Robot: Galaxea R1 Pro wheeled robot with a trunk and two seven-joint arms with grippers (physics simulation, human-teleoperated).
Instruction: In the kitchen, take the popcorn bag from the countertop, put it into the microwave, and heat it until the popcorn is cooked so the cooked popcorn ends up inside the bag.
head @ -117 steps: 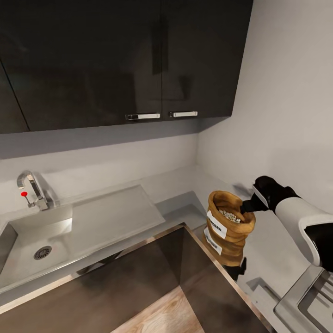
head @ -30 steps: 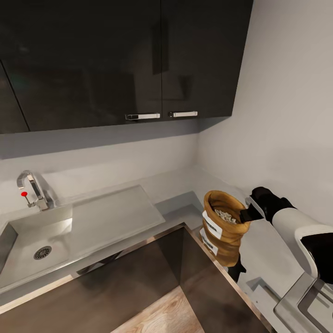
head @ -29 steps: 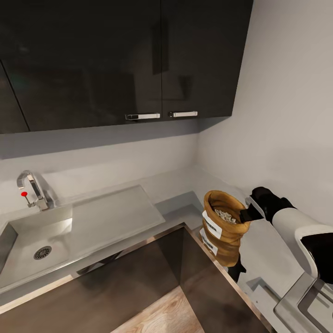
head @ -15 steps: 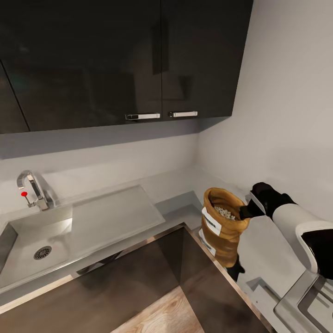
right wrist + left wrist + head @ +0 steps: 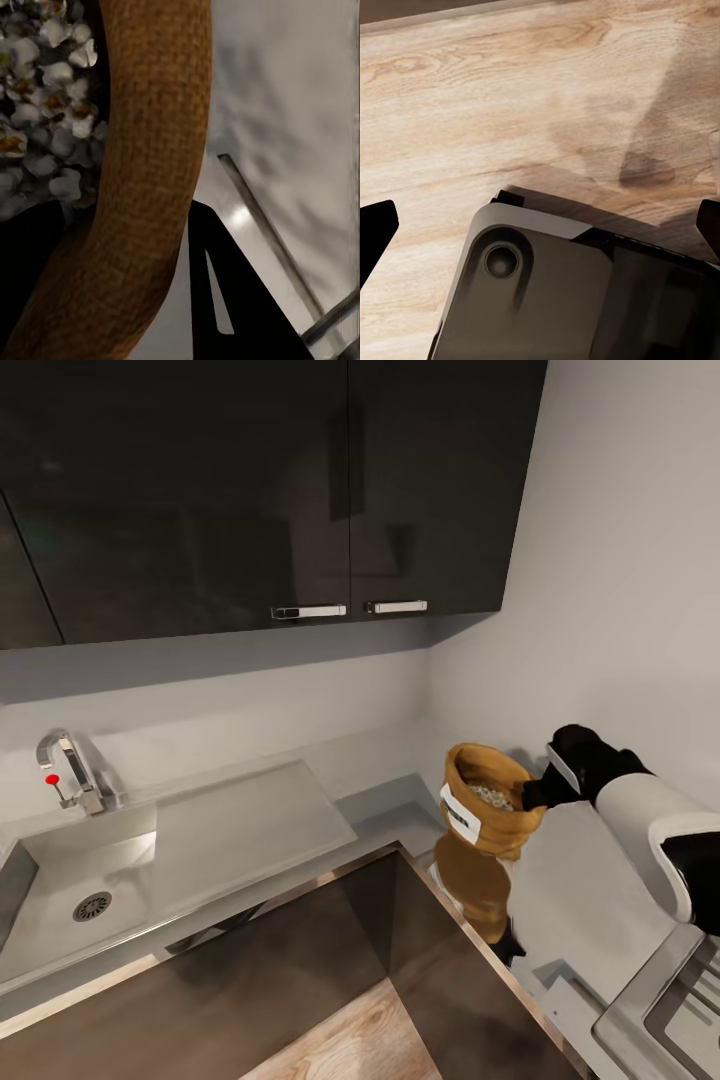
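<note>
- Head view: two dark glossy wall cabinets [image 5: 270,490] hang above the pale grey countertop [image 5: 580,900]; each door carries one steel handle [image 5: 309,612].
- One steel sink [image 5: 90,880] with a chrome tap [image 5: 70,765] lies well apart from the jaws, far to their left side.
- One small tan-brown cloth popcorn bag [image 5: 487,803] hangs clear above the countertop, its reflection below it.
- The right gripper [image 5: 540,792] reaches in from the right, forearm white, wrist black, pinching the bag's rolled rim [image 5: 142,187], one finger [image 5: 225,300] outside and one inside.
- Whitish popcorn kernels [image 5: 45,112] heap just inside the jaws.
- The left gripper [image 5: 540,217] is spread wide, empty, over wooden flooring [image 5: 510,82].
</note>
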